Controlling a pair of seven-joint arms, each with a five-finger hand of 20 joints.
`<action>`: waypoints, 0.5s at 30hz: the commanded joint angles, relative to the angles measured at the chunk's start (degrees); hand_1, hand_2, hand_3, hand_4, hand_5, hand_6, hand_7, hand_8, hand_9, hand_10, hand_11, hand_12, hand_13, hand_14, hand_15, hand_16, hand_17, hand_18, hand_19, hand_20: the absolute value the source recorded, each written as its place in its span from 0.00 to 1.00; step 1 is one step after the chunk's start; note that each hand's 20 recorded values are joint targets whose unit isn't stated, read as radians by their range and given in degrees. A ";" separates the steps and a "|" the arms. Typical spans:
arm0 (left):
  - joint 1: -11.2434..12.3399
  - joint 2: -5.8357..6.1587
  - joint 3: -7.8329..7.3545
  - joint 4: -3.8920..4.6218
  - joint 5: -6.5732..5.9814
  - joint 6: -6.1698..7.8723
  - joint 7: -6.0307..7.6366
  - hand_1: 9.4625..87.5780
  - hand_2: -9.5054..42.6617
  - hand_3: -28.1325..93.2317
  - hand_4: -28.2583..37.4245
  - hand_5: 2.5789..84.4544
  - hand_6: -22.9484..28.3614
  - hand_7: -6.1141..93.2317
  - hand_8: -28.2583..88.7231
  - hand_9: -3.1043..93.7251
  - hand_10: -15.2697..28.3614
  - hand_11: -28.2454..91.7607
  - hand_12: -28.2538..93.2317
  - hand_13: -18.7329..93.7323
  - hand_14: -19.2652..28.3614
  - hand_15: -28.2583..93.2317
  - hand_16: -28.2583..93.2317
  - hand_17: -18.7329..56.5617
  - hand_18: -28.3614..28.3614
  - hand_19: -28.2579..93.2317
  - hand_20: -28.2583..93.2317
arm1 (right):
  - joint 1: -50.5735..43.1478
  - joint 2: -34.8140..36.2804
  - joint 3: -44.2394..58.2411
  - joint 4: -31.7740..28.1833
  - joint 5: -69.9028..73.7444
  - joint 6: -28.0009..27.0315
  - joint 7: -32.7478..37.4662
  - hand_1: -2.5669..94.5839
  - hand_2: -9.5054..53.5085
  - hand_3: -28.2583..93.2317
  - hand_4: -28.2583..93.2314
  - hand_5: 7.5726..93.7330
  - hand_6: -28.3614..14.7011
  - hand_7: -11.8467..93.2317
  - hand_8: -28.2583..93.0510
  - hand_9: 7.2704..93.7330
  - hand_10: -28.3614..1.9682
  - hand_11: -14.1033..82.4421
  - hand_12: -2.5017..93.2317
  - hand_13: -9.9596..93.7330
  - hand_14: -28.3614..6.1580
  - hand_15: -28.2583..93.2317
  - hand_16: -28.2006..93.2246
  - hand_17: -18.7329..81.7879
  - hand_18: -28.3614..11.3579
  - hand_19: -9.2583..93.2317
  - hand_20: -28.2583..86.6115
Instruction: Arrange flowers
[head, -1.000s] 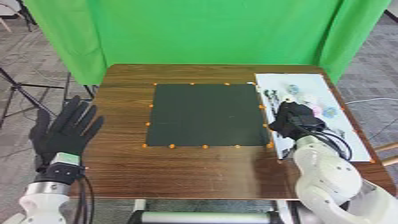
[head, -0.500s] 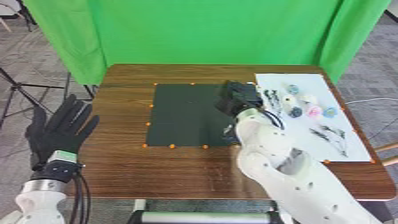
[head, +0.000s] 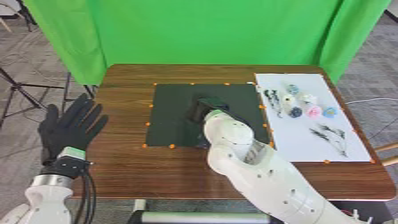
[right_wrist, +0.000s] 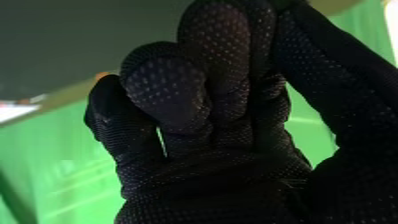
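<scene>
- Head view: the right hand (head: 205, 106) is seen low over the black mat (head: 169, 117), near its middle.
- Right wrist view: the right hand's fingers are curled toward the thumb.
- Flowers are laid on the white sheet (head: 306, 154), well apart from the right hand, to its right: pink flower (head: 314, 112), light blue flower (head: 330, 111), dark blue flower (head: 295, 112), white flower (head: 307, 99). Dried stems (head: 335, 137) are laid nearer the robot.
- Left hand (head: 69, 127) is held open, fingers straight, beside the table's left edge.
- Pale green patch (head: 71, 153) is fixed at the left wrist; any print on it is too small to tell.
</scene>
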 joint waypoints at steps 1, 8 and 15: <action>-1.39 0.86 0.75 0.25 0.71 0.53 -1.85 0.17 0.38 0.80 0.00 0.40 0.57 0.19 0.16 0.34 0.62 0.36 0.31 0.34 0.64 0.45 0.17 0.19 0.74 0.50 0.30 | 0.11 -5.11 -3.29 4.10 -1.10 -2.60 -0.60 0.42 0.00 0.93 0.27 0.87 0.61 0.49 0.48 0.97 0.59 0.49 0.50 0.96 0.60 0.68 0.54 0.76 0.14 1.00 0.65; -3.41 0.23 3.00 1.10 0.48 0.75 -3.22 0.17 0.38 0.80 0.00 0.40 0.57 0.19 0.16 0.34 0.63 0.36 0.31 0.34 0.64 0.45 0.17 0.19 0.74 0.50 0.30 | 0.20 -9.07 -4.91 8.15 -2.97 -2.22 -1.40 0.42 0.00 0.92 0.26 0.86 0.61 0.49 0.48 0.97 0.59 0.50 0.50 0.96 0.60 0.68 0.54 0.76 0.14 1.00 0.65; -5.17 0.16 4.80 1.52 0.60 0.29 -4.15 0.17 0.38 0.80 0.00 0.39 0.57 0.20 0.16 0.34 0.62 0.36 0.31 0.34 0.64 0.45 0.17 0.19 0.74 0.50 0.30 | -0.73 -10.68 -4.97 10.33 -7.97 0.10 -0.74 0.42 0.00 0.92 0.25 0.85 0.62 0.50 0.47 0.96 0.59 0.50 0.49 0.96 0.61 0.68 0.54 0.76 0.15 1.00 0.64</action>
